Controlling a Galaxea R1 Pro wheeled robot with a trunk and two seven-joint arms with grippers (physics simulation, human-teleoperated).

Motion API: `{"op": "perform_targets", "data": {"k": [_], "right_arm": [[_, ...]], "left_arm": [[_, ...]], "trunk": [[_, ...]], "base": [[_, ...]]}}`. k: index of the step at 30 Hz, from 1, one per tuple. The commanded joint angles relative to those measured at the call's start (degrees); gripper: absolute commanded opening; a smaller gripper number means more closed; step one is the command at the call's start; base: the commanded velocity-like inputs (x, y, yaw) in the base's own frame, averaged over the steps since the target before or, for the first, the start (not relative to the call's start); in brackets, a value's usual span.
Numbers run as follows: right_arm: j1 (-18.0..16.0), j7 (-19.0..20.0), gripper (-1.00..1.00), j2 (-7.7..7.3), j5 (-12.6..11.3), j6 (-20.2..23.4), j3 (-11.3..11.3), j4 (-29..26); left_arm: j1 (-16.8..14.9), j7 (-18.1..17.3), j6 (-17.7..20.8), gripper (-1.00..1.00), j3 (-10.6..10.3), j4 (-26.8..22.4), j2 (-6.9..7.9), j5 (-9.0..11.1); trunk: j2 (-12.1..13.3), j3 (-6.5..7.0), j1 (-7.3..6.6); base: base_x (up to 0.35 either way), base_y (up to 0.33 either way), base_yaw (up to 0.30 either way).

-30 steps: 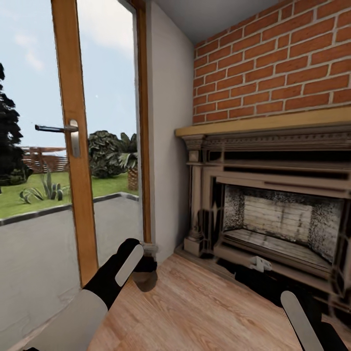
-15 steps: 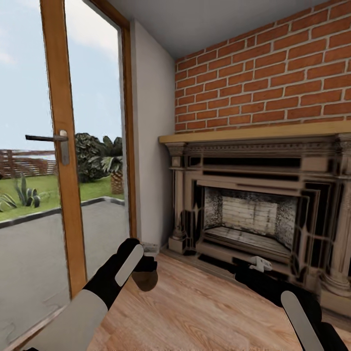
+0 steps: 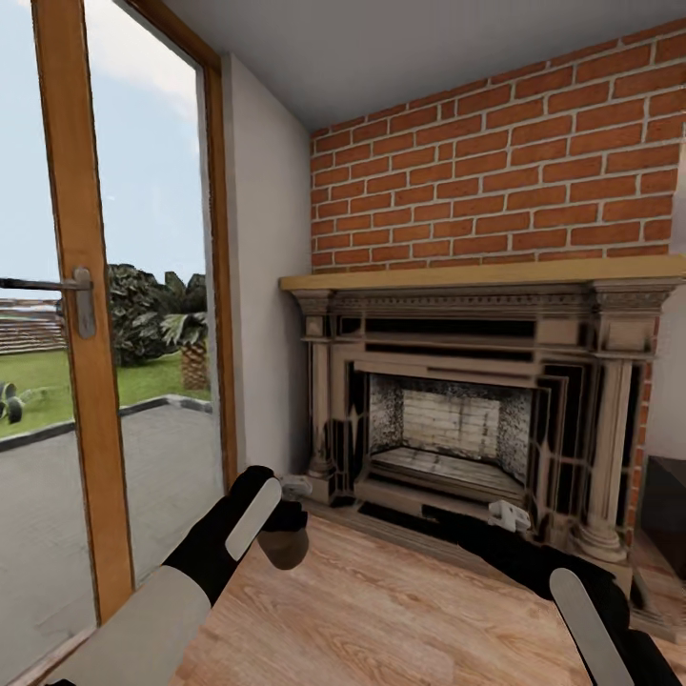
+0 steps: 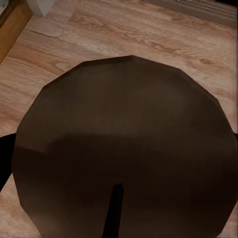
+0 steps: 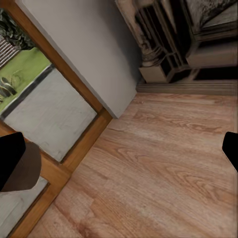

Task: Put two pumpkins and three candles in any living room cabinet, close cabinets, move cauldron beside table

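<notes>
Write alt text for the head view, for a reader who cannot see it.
The left gripper holds a dark round candle above a wooden floor, facing an ornate grey fireplace set in a red brick wall. A wood-framed glass door at left shows a garden outside.

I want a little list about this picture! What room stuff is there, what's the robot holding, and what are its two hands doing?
place: room corner with a wooden floor
ahead: grey fireplace below a red brick wall
left side: glass door showing a garden
left gripper: carrying a dark round thing, likely a candle
right gripper: open, nothing between its fingers
far right edge: dark furniture, partly cut off
</notes>
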Motion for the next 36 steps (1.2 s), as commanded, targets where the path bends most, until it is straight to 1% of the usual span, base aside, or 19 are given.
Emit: {"op": "perform_targets", "data": {"k": [1, 4, 9, 13, 19, 21, 22, 23, 26, 30, 36], "right_arm": [[-0.05, 0.28, 1.00, 0.01, 0.19, 0.30, -0.08, 0.00], [-0.05, 0.28, 1.00, 0.01, 0.17, 0.28, -0.12, 0.02], [-0.05, 0.31, 1.00, 0.04, 0.24, 0.30, -1.61, 0.04], [-0.05, 0.35, 1.00, 0.06, 0.25, 0.31, -1.94, 0.32], [-0.05, 0.35, 1.00, 0.01, 0.25, 0.37, -2.17, 1.62], [-0.05, 0.35, 1.00, 0.01, 0.23, 0.78, -2.22, 2.35], [-0.06, 0.36, 1.00, 0.06, 0.20, 2.24, -2.44, 2.80], [-0.09, 0.36, 1.00, 0.10, 0.22, 3.40, -2.90, 3.01], [-0.12, 0.35, 1.00, 0.16, 0.25, 4.98, -4.42, 3.26], [-0.15, 0.30, 1.00, 0.18, 0.31, 5.72, -5.16, 3.66], [-0.47, 0.28, 1.00, 0.11, 0.26, 5.90, -5.39, 5.85]], "left_arm": [[-0.04, 0.63, 0.11, -1.00, -0.10, -0.05, 0.02, 0.61], [-0.04, 0.64, 0.11, -1.00, -0.12, -0.05, 0.02, 0.61], [-0.04, 0.66, 0.11, -1.00, -0.16, -0.05, 0.02, 0.61], [-0.04, 0.67, 0.11, -1.00, -0.43, 0.01, 0.02, 0.61], [-0.04, 0.67, 0.11, -1.00, -0.78, 0.04, 0.01, 0.61], [-0.04, 0.67, 0.11, -1.00, -0.80, 0.02, 0.02, 0.61], [-0.04, 0.67, 0.11, -1.00, -0.82, 0.01, 0.02, 0.61], [-0.04, 0.67, 0.11, -1.00, -0.82, 0.02, 0.02, 0.61], [-0.04, 0.67, 0.11, -1.00, -0.82, 0.03, 0.00, 0.61], [-0.04, 0.67, 0.11, -1.00, -0.83, 0.22, -0.02, 0.61], [-0.04, 0.67, 0.11, -1.00, -0.83, 0.42, -0.06, 0.61]], "trunk": [[0.38, 0.17, -0.23], [1.58, 0.91, -0.89], [3.59, 2.09, -1.99], [5.19, 2.88, -2.87], [7.60, 3.97, -4.19], [8.40, 4.33, -4.63], [8.80, 4.51, -4.85], [9.20, 4.69, -5.07], [10.40, 5.23, -5.72], [12.01, 5.93, -6.60], [14.42, 6.73, -7.92]], "base": [[-0.001, 0.000, -0.219], [-0.001, 0.000, -0.217], [0.000, 0.000, -0.185], [0.000, 0.000, -0.172], [0.000, 0.000, -0.265], [0.000, 0.000, -0.280], [0.000, 0.000, -0.282], [0.000, 0.000, -0.282], [0.000, 0.000, -0.283], [0.000, 0.000, -0.279], [0.000, 0.000, -0.225]]}}
